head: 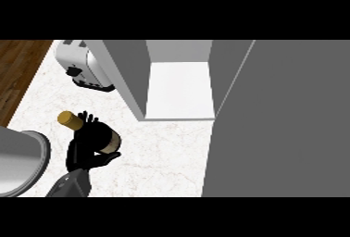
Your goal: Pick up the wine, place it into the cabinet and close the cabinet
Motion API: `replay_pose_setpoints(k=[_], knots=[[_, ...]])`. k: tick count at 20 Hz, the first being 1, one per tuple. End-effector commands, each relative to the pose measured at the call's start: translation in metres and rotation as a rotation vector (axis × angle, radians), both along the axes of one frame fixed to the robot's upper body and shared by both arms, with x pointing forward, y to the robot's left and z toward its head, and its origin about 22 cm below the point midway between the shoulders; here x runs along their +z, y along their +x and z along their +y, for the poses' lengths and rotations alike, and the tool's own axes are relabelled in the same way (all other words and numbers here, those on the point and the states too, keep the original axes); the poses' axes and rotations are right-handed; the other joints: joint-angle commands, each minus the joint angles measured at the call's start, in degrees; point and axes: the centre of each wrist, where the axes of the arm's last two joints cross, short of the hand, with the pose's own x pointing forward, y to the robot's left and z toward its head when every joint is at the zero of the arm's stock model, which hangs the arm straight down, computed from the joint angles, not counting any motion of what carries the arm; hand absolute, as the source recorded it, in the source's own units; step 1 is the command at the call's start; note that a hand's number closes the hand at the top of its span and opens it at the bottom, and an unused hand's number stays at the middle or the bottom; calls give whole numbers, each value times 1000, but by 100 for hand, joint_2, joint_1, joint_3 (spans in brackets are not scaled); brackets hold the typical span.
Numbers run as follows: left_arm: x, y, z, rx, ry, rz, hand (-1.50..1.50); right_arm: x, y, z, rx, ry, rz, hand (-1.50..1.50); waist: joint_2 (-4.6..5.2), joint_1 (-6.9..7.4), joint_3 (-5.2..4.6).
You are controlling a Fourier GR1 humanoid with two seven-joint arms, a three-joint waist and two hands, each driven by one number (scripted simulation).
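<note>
**Left hand open around the wine bottle outside the open cabinet**

The left hand (85, 156) is open around the wine bottle (97, 134): the fingers are on one side of its dark body and the thumb is on the other side, near the tan label. The bottle is upright, and its gold cap points up. It is outside the cabinet, below and to the left of the opening, above the marble counter (167, 152). Contact with the counter cannot be determined. The cabinet's white shelf (179, 88) is exposed. The grey door (280, 120) stands swung open at the cabinet's right side. A toaster (85, 65) stands just left of the cabinet's side wall. The right hand is outside the view.
</note>
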Motion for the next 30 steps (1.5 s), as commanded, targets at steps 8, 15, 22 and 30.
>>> replay_pose_setpoints(k=[8,15,22,30], knots=[[4,16,-18,15,-127,-66,150,5,-22,-13,29,26,-28,-150,9,-27,1],[10,24,-26,-72,-135,-78,150,2,-27,0,24,33,-3,-150,-7,11,1],[-5,-15,5,-50,-157,18,150,-3,-15,-3,11,31,-5,-150,-16,63,6],[14,-2,-21,-100,-186,-11,150,-3,-15,-17,2,17,5,-150,-31,83,12]])
